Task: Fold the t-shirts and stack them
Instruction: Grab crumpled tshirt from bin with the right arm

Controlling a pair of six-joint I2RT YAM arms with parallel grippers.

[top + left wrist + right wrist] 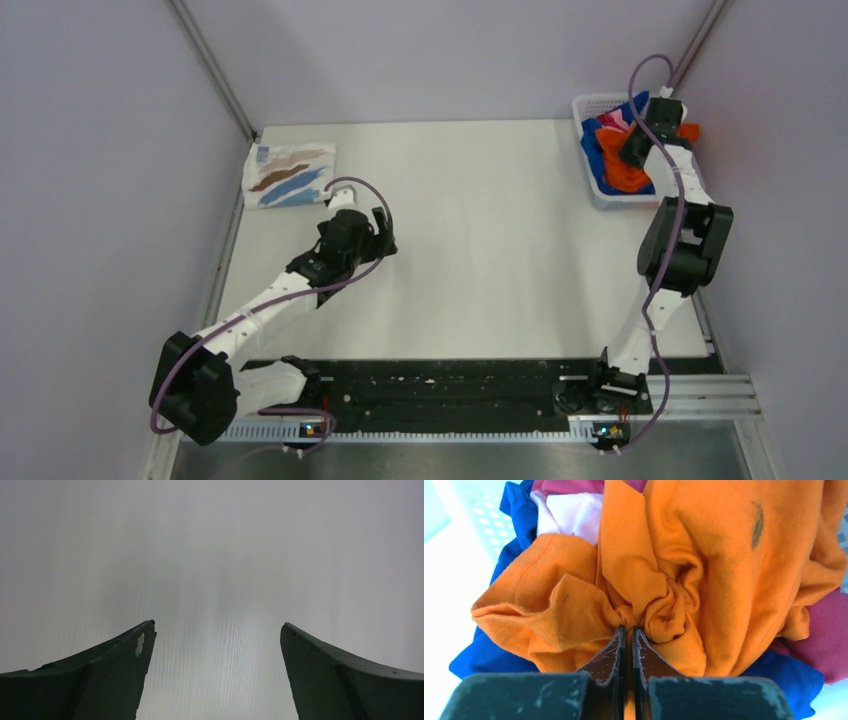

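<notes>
A crumpled bright orange t-shirt point(704, 565) lies on top of the pile in the basket, and my right gripper point(629, 628) is shut on a bunched fold of it. In the top view that gripper point(638, 150) hangs over the orange t-shirt point(625, 175). Blue point(489, 655), pink point(569, 515) and magenta point(824, 645) t-shirts lie under the orange one. A folded white t-shirt with brown and blue streaks point(289, 174) rests flat at the table's far left. My left gripper point(383, 232) hovers open above bare table, nothing between its fingers point(125, 665).
The white lattice basket point(592, 104) stands at the table's far right corner, against the wall. The white table point(480, 240) stretches between the two arms. A black rail point(440, 390) runs along the near edge.
</notes>
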